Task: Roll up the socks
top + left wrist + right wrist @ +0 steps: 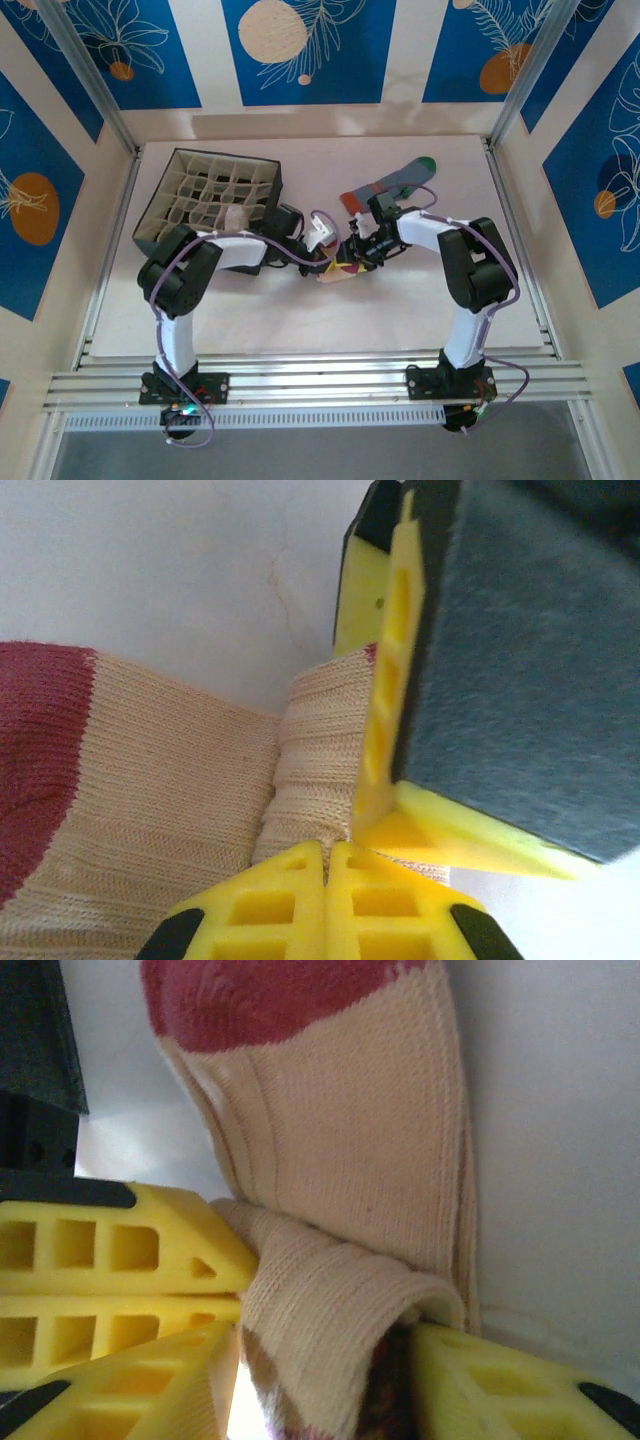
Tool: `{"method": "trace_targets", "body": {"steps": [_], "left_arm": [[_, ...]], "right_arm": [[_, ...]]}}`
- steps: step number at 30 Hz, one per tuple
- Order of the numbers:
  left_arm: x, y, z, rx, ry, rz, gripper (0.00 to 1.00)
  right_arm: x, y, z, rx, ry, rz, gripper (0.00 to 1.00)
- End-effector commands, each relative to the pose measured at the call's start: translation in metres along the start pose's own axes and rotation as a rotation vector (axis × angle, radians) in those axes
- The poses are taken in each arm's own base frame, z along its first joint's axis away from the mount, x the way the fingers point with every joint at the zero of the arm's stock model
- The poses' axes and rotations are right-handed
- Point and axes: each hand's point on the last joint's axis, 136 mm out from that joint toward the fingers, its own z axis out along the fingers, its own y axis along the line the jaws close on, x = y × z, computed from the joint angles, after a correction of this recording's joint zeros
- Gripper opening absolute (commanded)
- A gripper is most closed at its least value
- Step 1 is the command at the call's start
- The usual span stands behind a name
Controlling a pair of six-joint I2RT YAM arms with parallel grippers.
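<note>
Rolling is under way: left gripper clamps and right gripper is closing on a fold of the peach sock, which next probably needs turning over along its flat length

1. My left arm rises from its base, bends at the elbow and reaches low to the right.
2. My right arm mirrors it, reaching left, so my wrists nearly meet.
3. My left gripper has its fingers pressed together, nipping a fold of the peach sock.
4. My right gripper is closing on the rolled fold from both sides, just beside my left fingers.
</note>
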Motion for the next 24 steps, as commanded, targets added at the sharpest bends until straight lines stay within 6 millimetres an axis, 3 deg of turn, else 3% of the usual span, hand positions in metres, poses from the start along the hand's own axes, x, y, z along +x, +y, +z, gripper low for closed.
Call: {"method": "trace_targets", "body": {"steps": [1, 3, 9, 10, 14, 24], "left_arm": [[0.073, 0.015, 0.008, -0.009, 0.199, -0.234, 0.00], [0.076, 0.018, 0.009, -0.011, 0.208, -0.253, 0.00], [0.074, 0.023, 0.011, -0.032, 0.204, -0.253, 0.00], [0.070, 0.024, 0.010, -0.049, 0.191, -0.238, 0.06], [0.051, 0.016, -0.002, -0.098, 0.124, -0.109, 0.20], [-0.002, -0.030, -0.049, -0.208, -0.088, 0.333, 0.36]], "right_arm": [[-0.001, -0.007, 0.010, 0.025, 0.032, -0.006, 0.45], [0.000, -0.013, 0.015, 0.045, 0.050, 0.003, 0.41], [0.013, -0.033, 0.027, 0.125, 0.122, 0.048, 0.19], [0.016, -0.037, 0.028, 0.144, 0.135, 0.053, 0.16], [0.030, -0.046, 0.027, 0.196, 0.183, 0.063, 0.12], [0.058, -0.054, 0.021, 0.278, 0.258, 0.062, 0.10]]}}
